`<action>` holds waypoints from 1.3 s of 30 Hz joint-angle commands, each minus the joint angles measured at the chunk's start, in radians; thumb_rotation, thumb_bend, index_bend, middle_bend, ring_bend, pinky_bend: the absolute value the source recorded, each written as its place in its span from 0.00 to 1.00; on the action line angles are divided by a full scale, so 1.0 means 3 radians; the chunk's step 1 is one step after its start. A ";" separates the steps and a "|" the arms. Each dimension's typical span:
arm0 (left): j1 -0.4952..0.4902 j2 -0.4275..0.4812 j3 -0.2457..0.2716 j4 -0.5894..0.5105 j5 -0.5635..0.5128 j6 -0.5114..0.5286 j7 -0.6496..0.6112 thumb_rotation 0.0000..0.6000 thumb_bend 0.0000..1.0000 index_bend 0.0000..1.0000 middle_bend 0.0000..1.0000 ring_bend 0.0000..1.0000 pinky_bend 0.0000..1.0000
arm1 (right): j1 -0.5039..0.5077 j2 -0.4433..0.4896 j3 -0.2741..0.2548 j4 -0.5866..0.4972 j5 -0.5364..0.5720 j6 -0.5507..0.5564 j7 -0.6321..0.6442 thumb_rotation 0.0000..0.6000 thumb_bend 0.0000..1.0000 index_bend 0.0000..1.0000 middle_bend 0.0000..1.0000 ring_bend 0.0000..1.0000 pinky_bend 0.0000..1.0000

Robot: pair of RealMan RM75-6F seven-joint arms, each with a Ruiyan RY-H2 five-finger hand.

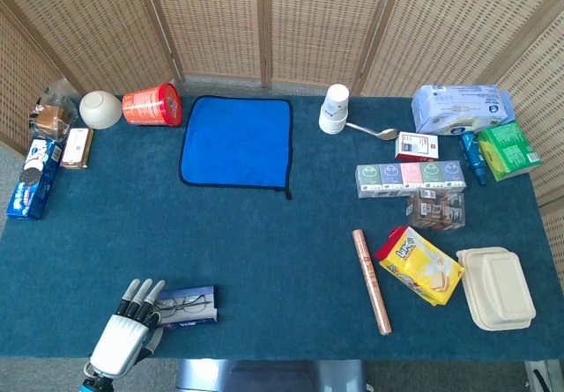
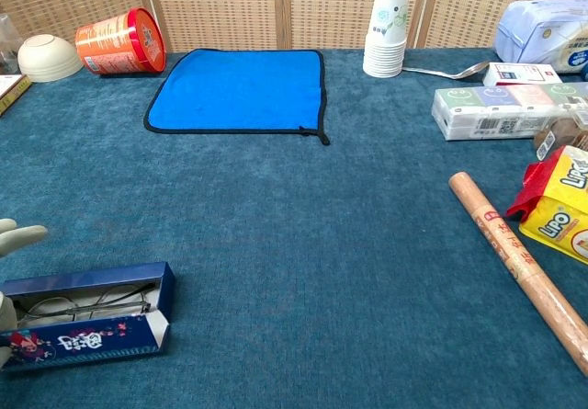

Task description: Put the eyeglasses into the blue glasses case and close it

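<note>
The blue glasses case (image 1: 192, 307) lies near the table's front left edge. The thin wire eyeglasses (image 1: 181, 303) lie inside it. In the chest view the case (image 2: 101, 310) has its front lid flap tilted up, nearly upright, and half hides the eyeglasses (image 2: 84, 305). My left hand (image 1: 124, 336) is at the case's left end with its fingers stretched out and apart. In the chest view one part of the left hand (image 2: 15, 237) hovers behind the case and another part touches the lid's left end. My right hand is in neither view.
A blue cloth (image 1: 237, 141) lies at the back centre, with a red can (image 1: 152, 106) and a white bowl (image 1: 100, 108) to its left. Snack packs line the left edge. A paper roll (image 1: 372, 280), a yellow bag (image 1: 420, 264), boxes and a cup stack (image 1: 334, 108) fill the right side.
</note>
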 commanded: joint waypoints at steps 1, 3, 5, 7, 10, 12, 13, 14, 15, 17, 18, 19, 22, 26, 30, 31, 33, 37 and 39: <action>0.0015 0.0011 -0.0012 0.0022 0.0003 0.0043 0.0000 0.81 0.46 0.56 0.08 0.00 0.00 | 0.0000 -0.0002 0.0000 0.0000 -0.0001 -0.0001 0.0001 1.00 0.35 0.00 0.04 0.00 0.11; 0.0027 0.0025 -0.0028 0.0034 0.0002 0.0088 -0.0002 0.81 0.46 0.56 0.08 0.00 0.00 | 0.0002 -0.0002 0.0001 -0.0001 -0.0004 -0.0001 -0.0006 1.00 0.35 0.00 0.04 0.00 0.11; 0.0034 0.0039 -0.0050 0.0030 -0.0005 0.0130 -0.0020 0.82 0.46 0.57 0.08 0.00 0.00 | 0.0004 -0.0001 0.0000 -0.0004 -0.0008 -0.0002 -0.0010 1.00 0.35 0.00 0.04 0.00 0.11; 0.0037 0.0060 -0.0090 0.0022 -0.0020 0.0182 -0.0035 0.82 0.46 0.57 0.08 0.00 0.00 | 0.0005 0.0001 0.0000 -0.0011 -0.0012 -0.0001 -0.0019 1.00 0.35 0.00 0.04 0.00 0.11; 0.0027 0.0081 -0.0145 -0.0007 -0.0050 0.0210 -0.0049 0.82 0.46 0.56 0.08 0.00 0.00 | 0.0007 0.0004 0.0001 -0.0022 -0.0015 0.0000 -0.0027 1.00 0.35 0.00 0.04 0.00 0.11; 0.0013 0.0095 -0.0178 -0.0028 -0.0069 0.0208 -0.0045 0.82 0.46 0.56 0.08 0.00 0.00 | 0.0007 0.0006 -0.0001 -0.0029 -0.0017 -0.0003 -0.0030 1.00 0.35 0.00 0.04 0.00 0.11; 0.0001 0.0103 -0.0197 -0.0039 -0.0076 0.0204 -0.0036 0.82 0.46 0.56 0.07 0.00 0.00 | 0.0007 0.0007 -0.0002 -0.0032 -0.0018 -0.0004 -0.0035 1.00 0.35 0.00 0.04 0.00 0.11; -0.0007 0.0106 -0.0210 -0.0044 -0.0080 0.0199 -0.0026 0.82 0.46 0.55 0.07 0.00 0.00 | 0.0006 0.0008 -0.0002 -0.0034 -0.0018 -0.0005 -0.0038 1.00 0.35 0.00 0.04 0.00 0.11; -0.0016 0.0110 -0.0222 -0.0049 -0.0084 0.0194 -0.0014 0.81 0.46 0.55 0.07 0.00 0.00 | 0.0006 0.0008 -0.0002 -0.0037 -0.0018 -0.0005 -0.0042 1.00 0.35 0.00 0.04 0.00 0.11; -0.0036 0.0116 -0.0250 -0.0061 -0.0100 0.0173 0.0011 0.81 0.46 0.55 0.07 0.00 0.00 | 0.0004 0.0012 -0.0003 -0.0043 -0.0019 -0.0001 -0.0048 1.00 0.35 0.00 0.04 0.00 0.11; -0.0045 0.0117 -0.0261 -0.0068 -0.0110 0.0160 0.0011 0.82 0.46 0.54 0.07 0.00 0.00 | 0.0002 0.0014 -0.0001 -0.0046 -0.0018 0.0001 -0.0050 1.00 0.35 0.00 0.04 0.00 0.11; -0.0059 0.0118 -0.0278 -0.0080 -0.0130 0.0136 0.0005 0.81 0.46 0.54 0.07 0.00 0.00 | -0.0001 0.0017 0.0000 -0.0052 -0.0016 0.0004 -0.0057 1.00 0.35 0.00 0.04 0.00 0.11; -0.0087 0.0115 -0.0316 -0.0076 -0.0172 0.0089 0.0007 0.81 0.46 0.54 0.06 0.00 0.00 | -0.0008 0.0028 -0.0002 -0.0069 -0.0015 0.0009 -0.0074 1.00 0.35 0.00 0.04 0.00 0.11; -0.0106 0.0098 -0.0353 -0.0045 -0.0246 0.0031 -0.0018 0.82 0.46 0.53 0.06 0.00 0.00 | -0.0013 0.0043 -0.0004 -0.0100 -0.0018 0.0011 -0.0103 1.00 0.35 0.00 0.04 0.00 0.11; -0.0119 0.0084 -0.0385 -0.0009 -0.0314 -0.0011 -0.0055 0.82 0.46 0.52 0.06 0.00 0.00 | -0.0009 0.0061 -0.0006 -0.0141 -0.0028 0.0006 -0.0143 1.00 0.35 0.00 0.04 0.00 0.11; -0.0125 0.0080 -0.0396 0.0003 -0.0334 -0.0022 -0.0060 0.82 0.46 0.52 0.05 0.00 0.00 | -0.0005 0.0069 -0.0009 -0.0159 -0.0039 0.0008 -0.0162 1.00 0.35 0.00 0.04 0.00 0.11; -0.0136 0.0072 -0.0414 0.0018 -0.0358 -0.0039 -0.0063 0.82 0.46 0.52 0.05 0.00 0.00 | -0.0005 0.0079 -0.0009 -0.0178 -0.0042 0.0006 -0.0181 1.00 0.35 0.00 0.04 0.00 0.11; -0.0162 0.0045 -0.0440 0.0056 -0.0405 -0.0088 -0.0061 0.81 0.46 0.51 0.05 0.00 0.00 | -0.0009 0.0100 -0.0009 -0.0219 -0.0041 0.0007 -0.0212 1.00 0.35 0.00 0.04 0.00 0.11; -0.0176 0.0026 -0.0456 0.0083 -0.0425 -0.0106 -0.0064 0.81 0.46 0.51 0.05 0.00 0.00 | -0.0014 0.0107 -0.0011 -0.0231 -0.0039 0.0008 -0.0223 1.00 0.35 0.00 0.04 0.00 0.11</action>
